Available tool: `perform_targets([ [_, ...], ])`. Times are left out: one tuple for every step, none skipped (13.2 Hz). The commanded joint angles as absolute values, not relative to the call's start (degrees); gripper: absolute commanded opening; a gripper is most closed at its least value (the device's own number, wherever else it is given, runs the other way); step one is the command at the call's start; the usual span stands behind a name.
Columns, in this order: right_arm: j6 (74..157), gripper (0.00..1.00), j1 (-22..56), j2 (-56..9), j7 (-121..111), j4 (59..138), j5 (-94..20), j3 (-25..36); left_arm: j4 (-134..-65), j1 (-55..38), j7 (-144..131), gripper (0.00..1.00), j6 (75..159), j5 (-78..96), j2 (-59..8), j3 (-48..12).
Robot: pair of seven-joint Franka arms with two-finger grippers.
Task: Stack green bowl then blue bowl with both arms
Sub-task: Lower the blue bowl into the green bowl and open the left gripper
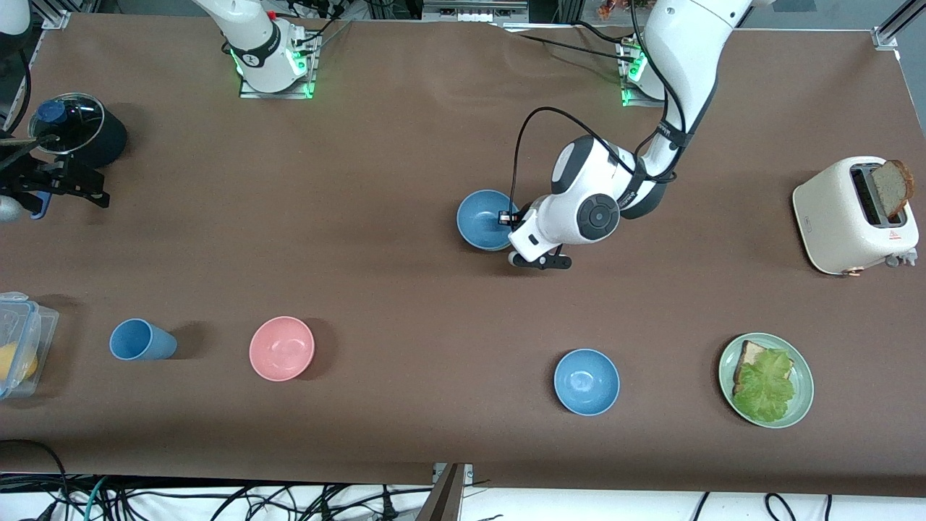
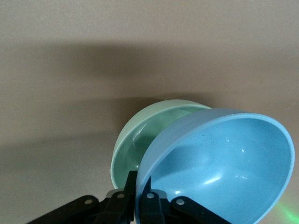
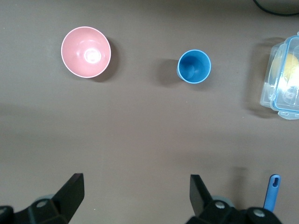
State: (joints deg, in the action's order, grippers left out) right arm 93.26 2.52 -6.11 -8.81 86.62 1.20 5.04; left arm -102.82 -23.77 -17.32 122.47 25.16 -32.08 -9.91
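Observation:
My left gripper (image 1: 506, 217) is shut on the rim of the blue bowl (image 1: 483, 219) at the middle of the table. In the left wrist view the gripper (image 2: 139, 179) pinches the rim. The blue bowl (image 2: 224, 163) hangs tilted, partly over the pale green bowl (image 2: 140, 135), which sits on the table beneath it. I cannot tell whether the two bowls touch. The green bowl is hidden in the front view. My right gripper (image 1: 87, 187) waits open and empty at the right arm's end of the table; it also shows in the right wrist view (image 3: 135, 184).
A brighter blue bowl (image 1: 587, 381), a pink bowl (image 1: 281, 348) and a blue cup (image 1: 139, 340) stand nearer the front camera. A plate with bread and lettuce (image 1: 803, 394), a toaster (image 1: 846, 217), a lidded black pot (image 1: 76, 130) and a clear box (image 1: 22, 340) stand near the table's ends.

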Motion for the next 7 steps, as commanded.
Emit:
perform_targets([
  [93.25,1.0,2.11,-4.92,-8.88,87.54,2.11,4.57,-104.59,-24.35,-17.23,0.0,122.43,26.28,-30.32,-9.05],
  [93.25,1.0,2.11,-4.92,-8.88,87.54,2.11,4.57,-104.94,-24.26,-16.97,0.0,122.43,26.02,-30.32,-9.05],
  [93.25,1.0,2.11,-4.92,-8.88,87.63,2.11,4.57,-105.46,-24.26,-16.53,0.0,122.43,26.02,-30.24,-9.05],
  [93.25,1.0,2.11,-4.92,-8.88,87.63,2.2,4.57,-105.64,-24.26,-16.52,0.0,122.43,26.02,-30.23,-9.05],
  [93.25,1.0,2.11,-4.92,-8.88,87.63,2.11,4.57,-105.73,-24.26,-16.52,0.0,122.43,26.02,-30.23,-9.05],
  [93.34,1.0,2.11,-5.01,-8.88,87.54,2.2,4.57,-105.73,-24.26,-16.61,0.0,122.52,26.02,-30.23,-8.97],
  [93.25,1.0,2.11,-5.01,-8.88,87.63,2.11,4.57,-105.65,-24.26,-16.61,0.0,122.52,26.02,-30.23,-8.96],
])
